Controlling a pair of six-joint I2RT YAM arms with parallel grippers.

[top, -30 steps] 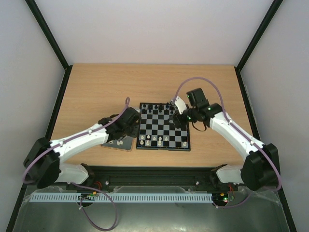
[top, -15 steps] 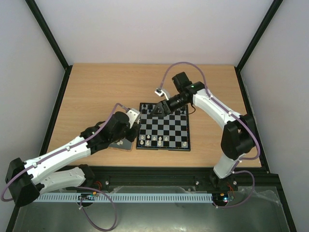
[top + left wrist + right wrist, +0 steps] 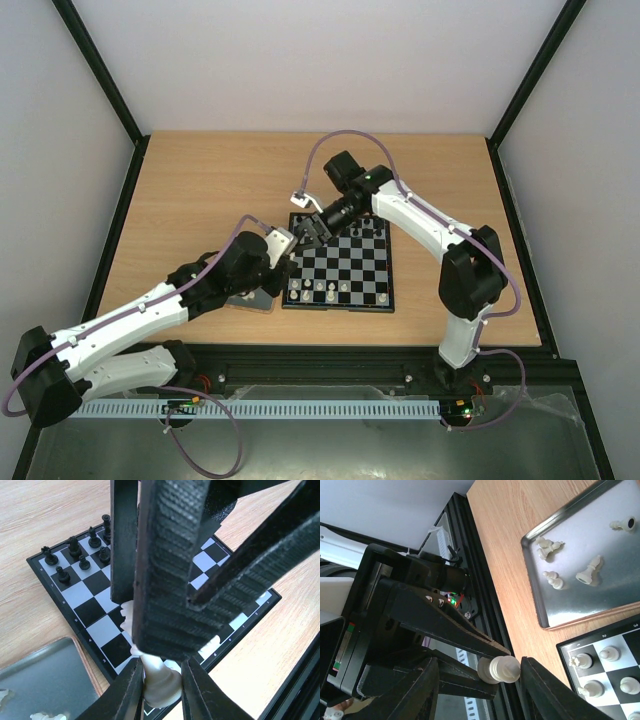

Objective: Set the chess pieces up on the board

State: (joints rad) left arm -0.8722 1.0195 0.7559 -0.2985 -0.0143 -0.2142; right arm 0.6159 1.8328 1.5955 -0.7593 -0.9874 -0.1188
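My left gripper (image 3: 284, 250) hovers over the middle of the board's left edge, shut on a white chess piece (image 3: 161, 685). In the right wrist view this piece (image 3: 502, 670) lies sideways between the left gripper's fingers. My right gripper (image 3: 312, 232) has its fingers spread to either side of the piece, and one finger (image 3: 535, 680) is close to its head. Several white pieces (image 3: 322, 290) stand on the board's near rows. Black pieces (image 3: 350, 226) stand on the far rows.
A dark-grey tray (image 3: 250, 298) with a tan edge lies left of the board. It also shows in the right wrist view (image 3: 590, 575), holding several loose white pieces (image 3: 554, 580). The black frame rail (image 3: 475, 570) runs along the table's near edge.
My right arm has swung left across the board's far side to the left gripper. The left arm has stretched out and brought its piece over the board's left edge.
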